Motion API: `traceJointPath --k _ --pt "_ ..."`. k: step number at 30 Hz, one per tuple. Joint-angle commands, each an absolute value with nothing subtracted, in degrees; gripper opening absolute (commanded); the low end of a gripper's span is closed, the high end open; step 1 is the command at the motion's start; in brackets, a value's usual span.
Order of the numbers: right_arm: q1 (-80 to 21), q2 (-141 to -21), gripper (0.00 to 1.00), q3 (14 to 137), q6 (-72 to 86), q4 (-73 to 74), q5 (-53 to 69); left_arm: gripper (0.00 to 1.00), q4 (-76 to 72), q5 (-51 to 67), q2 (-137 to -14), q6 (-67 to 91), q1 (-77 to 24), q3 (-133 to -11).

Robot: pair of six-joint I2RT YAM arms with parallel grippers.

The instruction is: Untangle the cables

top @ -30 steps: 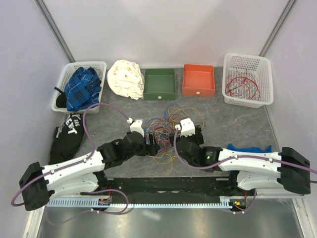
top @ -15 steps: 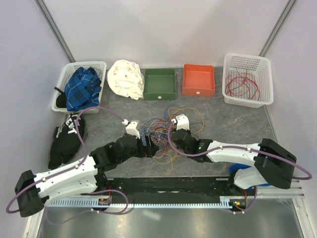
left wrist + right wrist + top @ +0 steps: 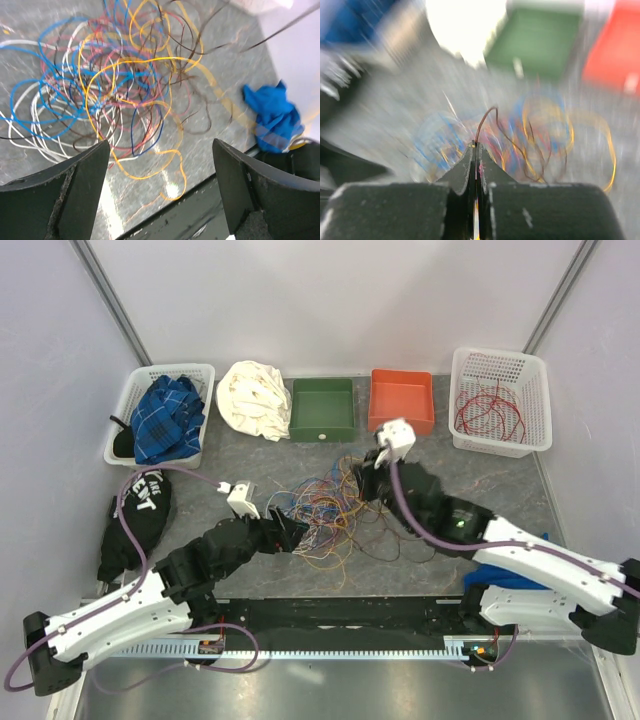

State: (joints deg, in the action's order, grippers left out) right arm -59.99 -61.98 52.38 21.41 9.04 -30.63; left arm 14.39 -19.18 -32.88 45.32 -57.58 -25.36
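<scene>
The cables [image 3: 322, 508] lie as a loose tangle of yellow, blue, red, brown and white wires in the middle of the table. The left wrist view shows them [image 3: 115, 85] spread just beyond my left gripper [image 3: 160, 185]. It is open, with only loose wires on the table between its fingers. In the top view the left gripper [image 3: 292, 531] sits at the tangle's near left edge. My right gripper [image 3: 475, 146] is shut on a thin brown wire [image 3: 487, 112] that arcs up from its tips. It [image 3: 364, 478] hovers at the tangle's far right side.
Along the back stand a basket of blue plaid cloth [image 3: 160, 415], a white cloth [image 3: 255, 398], a green box [image 3: 323, 430], an orange box [image 3: 400, 422] and a white basket [image 3: 500, 358] holding red wires. A black garment [image 3: 135, 515] lies left, a blue cloth [image 3: 274, 117] near right.
The right gripper has shut on a brown wire and swung up and back with it. The left arm has risen a little. The tangle has spread wider.
</scene>
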Motion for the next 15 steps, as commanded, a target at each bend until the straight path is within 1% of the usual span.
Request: traceJointPath --k 1,5,7,10,11,15 --pt "-59.9 -60.5 0.0 70.5 13.7 15.2 -29.1 0.9 12.0 -24.9 -30.9 44.0 -57.6 -25.8" --pt "-60.0 -62.7 0.0 82.0 12.6 18.7 -24.8 0.9 10.5 -27.1 -31.4 42.7 -57.6 -27.9" --pt "-59.9 -63.7 0.0 87.2 12.8 19.2 -21.9 0.91 6.6 -27.3 -31.3 41.3 -57.6 -27.9" --pt "-59.9 -65.0 0.0 91.4 13.9 20.4 -18.6 0.92 0.5 -26.8 -31.0 38.7 -57.6 -26.3" --pt "-60.0 -65.2 0.0 91.9 14.1 20.7 -18.1 0.92 -4.1 -26.5 -30.9 37.9 -57.5 -25.0" --pt "-59.9 -64.7 0.0 91.0 15.4 21.4 -16.6 0.92 -10.1 -27.3 -30.3 34.6 -57.5 -24.0"
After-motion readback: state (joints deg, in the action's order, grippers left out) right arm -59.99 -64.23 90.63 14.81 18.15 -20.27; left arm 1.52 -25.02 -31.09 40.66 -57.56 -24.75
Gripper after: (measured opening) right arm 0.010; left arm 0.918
